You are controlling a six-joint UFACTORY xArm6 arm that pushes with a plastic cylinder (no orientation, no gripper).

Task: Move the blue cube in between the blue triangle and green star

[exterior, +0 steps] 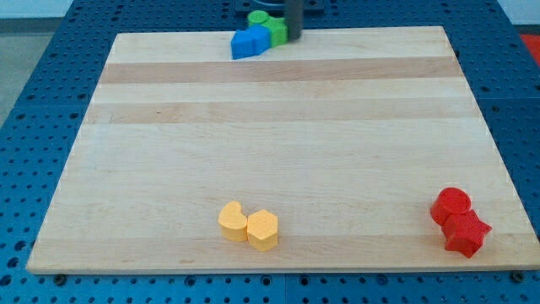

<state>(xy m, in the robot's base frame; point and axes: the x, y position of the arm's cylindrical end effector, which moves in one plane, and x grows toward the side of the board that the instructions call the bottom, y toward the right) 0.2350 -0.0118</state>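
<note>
A tight cluster of blue and green blocks sits at the board's top edge, near the middle. A blue block (245, 44) is at the cluster's left; its exact shape is hard to tell, and it may be two blue pieces pressed together. A green block (276, 32) touches its right side, and another green block (259, 17) lies just above, half off the board. My tip (295, 39) is at the right side of the cluster, right against the green block. The rod rises out of the view's top.
Two yellow blocks (248, 225) lie touching near the bottom edge, left of the middle. A red cylinder (450, 205) and a red star-like block (465, 234) lie touching at the bottom right corner. The wooden board (278, 143) rests on a blue pegboard table.
</note>
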